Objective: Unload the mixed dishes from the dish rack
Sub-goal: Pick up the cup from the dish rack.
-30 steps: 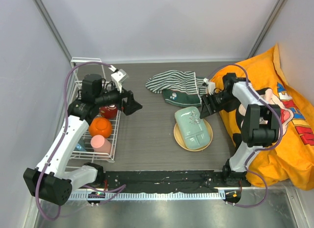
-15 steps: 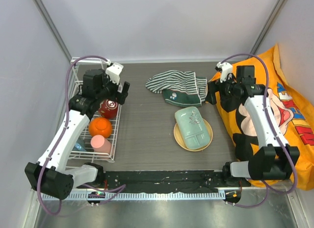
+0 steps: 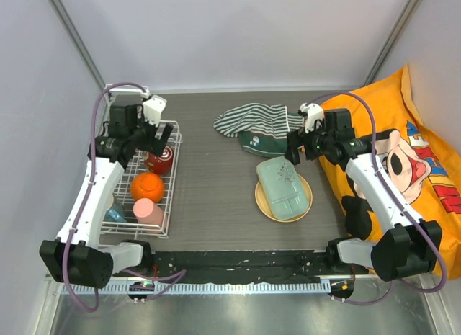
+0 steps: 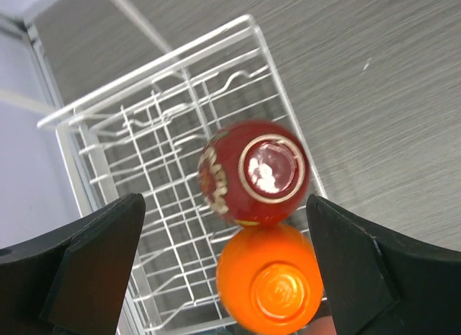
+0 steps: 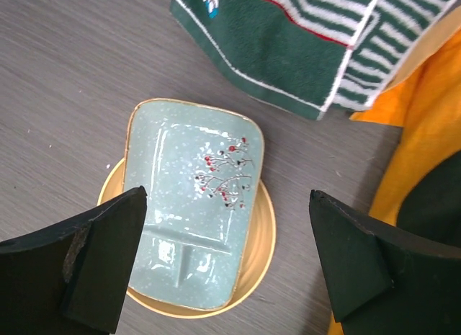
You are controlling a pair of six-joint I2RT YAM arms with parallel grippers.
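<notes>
The white wire dish rack (image 3: 171,205) stands at the left. It holds an upside-down dark red bowl (image 3: 158,161), an orange mug (image 3: 147,186) and a pink cup (image 3: 147,211). My left gripper (image 3: 155,137) is open and empty above the rack's far end. In the left wrist view the rack (image 4: 158,155), red bowl (image 4: 256,173) and mug (image 4: 270,288) lie below the left gripper (image 4: 223,270). The pale green tray (image 3: 283,187) lies on the tan plate (image 3: 306,205) on the table. My right gripper (image 3: 295,151) is open and empty above the tray (image 5: 191,205) and plate (image 5: 263,241). No cream bowl shows.
A striped green-white cloth (image 3: 256,126) lies at the back, just beyond the tray, and shows in the right wrist view (image 5: 288,47). An orange printed bag (image 3: 410,155) fills the right side. A tall wire frame (image 3: 115,97) rises at the rack's far end.
My left gripper has swung back from over the table to above the rack's far end. My right gripper has risen higher above the tray.
</notes>
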